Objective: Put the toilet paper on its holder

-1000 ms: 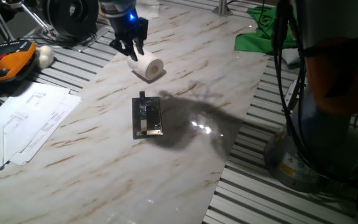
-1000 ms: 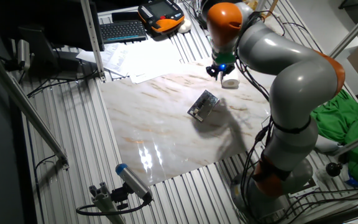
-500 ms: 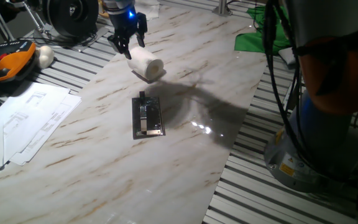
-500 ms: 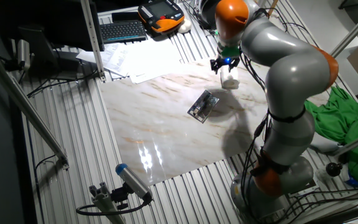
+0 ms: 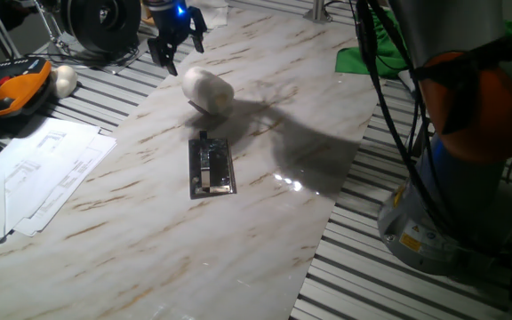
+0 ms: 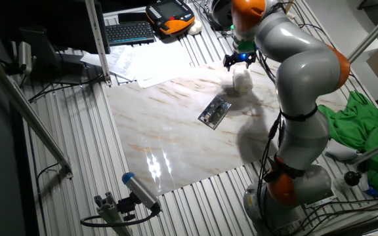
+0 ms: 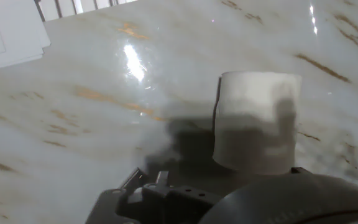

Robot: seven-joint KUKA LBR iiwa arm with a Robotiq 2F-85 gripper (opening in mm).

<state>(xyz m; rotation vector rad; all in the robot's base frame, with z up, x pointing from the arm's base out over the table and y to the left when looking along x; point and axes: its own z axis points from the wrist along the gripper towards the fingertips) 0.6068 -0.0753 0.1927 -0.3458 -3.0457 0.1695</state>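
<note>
Across the middle of the shot sits the marble-look table top, pale with brown veins, laid over a ribbed metal bench. Next biggest thing is the arm, grey with orange joints, reaching over the far edge of the marble; its base is the orange and grey column on the right of one fixed view.

Off to the side there's a green cloth near the top edge, and a spread of white papers on the bench beside the marble. An orange and black pendant lies past the papers, with a white ball-like thing just beside it, well apart from the roll.

Now the smaller stuff. The toilet paper is lying on the marble, on its side as far as I can make out, a bit blurred in both fixed views. From the hand view the roll shows as a white cylinder resting on the stone with a dark shadow beside it.

The holder is flat on the marble, dark plate with a shiny middle, near the roll but not touching it.

The gripper hangs above the table edge, close to the roll, fingers spread apart and nothing between them.
</note>
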